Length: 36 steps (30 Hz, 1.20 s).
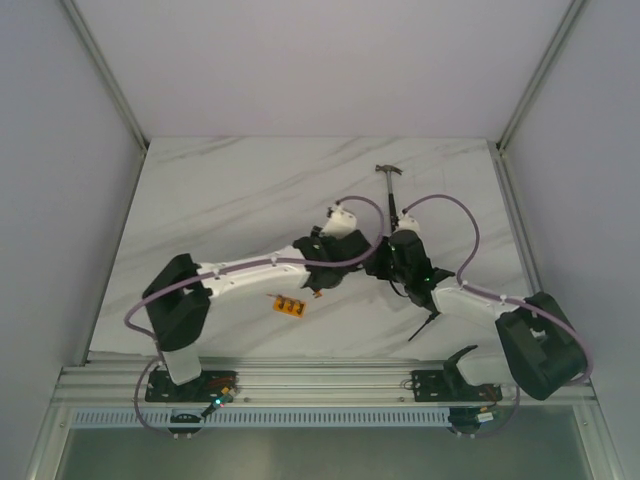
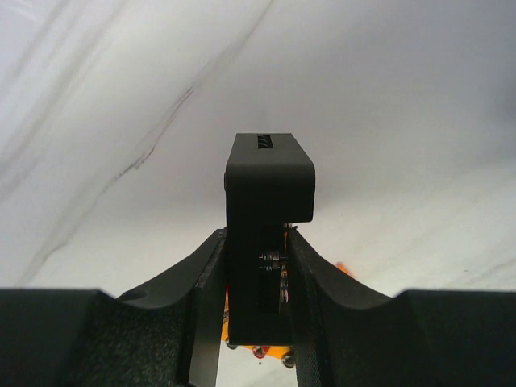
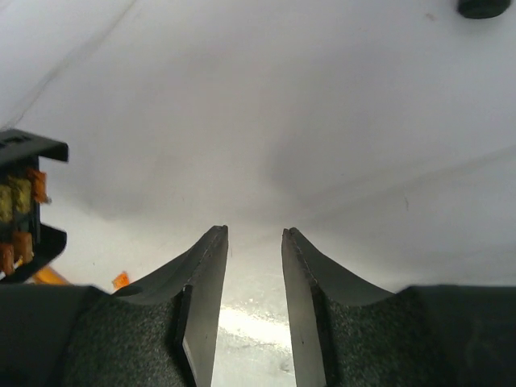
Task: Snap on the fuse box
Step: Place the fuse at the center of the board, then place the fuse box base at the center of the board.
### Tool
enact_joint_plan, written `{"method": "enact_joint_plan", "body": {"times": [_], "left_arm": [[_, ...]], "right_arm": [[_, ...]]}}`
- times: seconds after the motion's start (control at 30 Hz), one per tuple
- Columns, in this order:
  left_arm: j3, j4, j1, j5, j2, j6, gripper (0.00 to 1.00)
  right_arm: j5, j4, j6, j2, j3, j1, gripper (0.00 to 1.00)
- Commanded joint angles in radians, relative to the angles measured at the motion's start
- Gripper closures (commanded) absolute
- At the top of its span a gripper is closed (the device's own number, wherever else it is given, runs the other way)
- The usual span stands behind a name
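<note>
In the left wrist view the left end effector (image 2: pixel 256 278) is clenched on the fuse box (image 2: pixel 268 181), which stands upright between its fingers (image 2: pixel 205 274) and reaches past their tips. In the right wrist view the right end effector (image 3: pixel 255 234) is released, jaws apart over bare desk (image 3: pixel 322 121), with the box off to its left, orange fuses showing. From above, a hammer (image 1: pixel 392 195) lies just beyond the right end effector and an orange strip (image 1: pixel 290 305) lies on the near side of the left one. The box is probably in the dark cluster between them.

I have open table (image 3: pixel 322 121) ahead of my right gripper (image 3: pixel 254 234); the fuse box (image 3: pixel 24 201) crowds its left; the hammer (image 1: pixel 391 190) lies farther out.
</note>
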Motion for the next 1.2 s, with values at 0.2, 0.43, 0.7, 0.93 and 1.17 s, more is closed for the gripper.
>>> {"method": "enact_joint_plan", "body": {"times": [0.2,0.43,0.7,0.93,1.17], "left_arm": [[-0.495,0.513,0.334,0.513,-0.381,-0.096,0.82],[-0.708,0.779,0.512,0.757,-0.489,-0.178,0.81],[-0.816,0.853,0.622,0.859,-0.474,-0.226,0.76],[-0.86,0.852,0.65,0.87,-0.448,-0.221,0.64],[-0.859,0.846,0.651,0.883,-0.415,-0.203,0.57]], "right_arm": [[-0.059,-0.159,-0.232,0.129,0.174,0.126,0.63],[0.004,-0.244,-0.289,0.254,0.307,0.252,0.63],[0.054,-0.341,-0.309,0.366,0.436,0.34,0.63],[0.077,-0.399,-0.304,0.424,0.496,0.409,0.52],[0.109,-0.452,-0.294,0.475,0.526,0.427,0.52]]}}
